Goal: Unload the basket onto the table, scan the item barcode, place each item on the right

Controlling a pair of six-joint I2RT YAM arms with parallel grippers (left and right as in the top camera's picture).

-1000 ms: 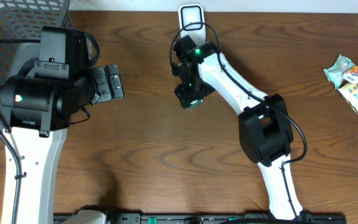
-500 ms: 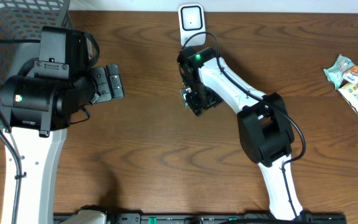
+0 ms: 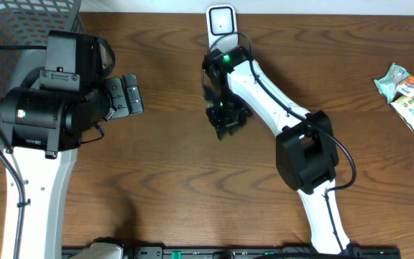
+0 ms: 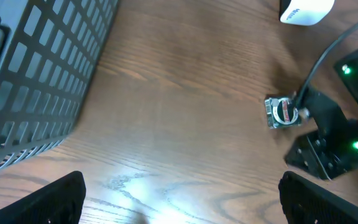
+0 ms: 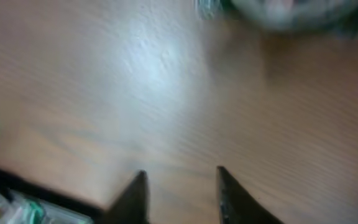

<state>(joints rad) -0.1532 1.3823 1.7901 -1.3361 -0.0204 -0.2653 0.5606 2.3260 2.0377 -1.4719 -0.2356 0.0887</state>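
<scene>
While the left gripper (image 4: 194, 200) hangs over the wooden table (image 4: 166, 124), its wrist view shows its two dark fingertips (image 4: 61, 199) at the bottom corners. They are spread wide, with only bare wood between them. A grey wire basket (image 4: 42, 81) fills the left of that view. Toward the right, the item (image 4: 283, 112), a small silvery packet with a round face, lies on the wood. It sits below the white scanner (image 4: 306, 9) at the top edge and just beside the black right arm (image 4: 334, 130), which shows green lights. Whether item and arm touch cannot be told from here.

From overhead, the left arm (image 3: 42, 115) sits at the left edge beside the basket, its gripper pointing right across the table. The right arm reaches from the near edge up to the middle. The right gripper (image 3: 225, 124) points down at the wood a little below the scanner, and its jaws are hidden from above. The item is hard to pick out under the wrist. A few snack packets (image 3: 410, 90) lie well apart at the far right.

The right wrist view is heavily blurred. Two dark fingers (image 5: 135, 196) rise from the bottom edge, drawn close together but with a strip of bare wood between them, pinching nothing. A pale smeared shape (image 5: 291, 7) at the top edge lies apart from them, too blurred to identify.
</scene>
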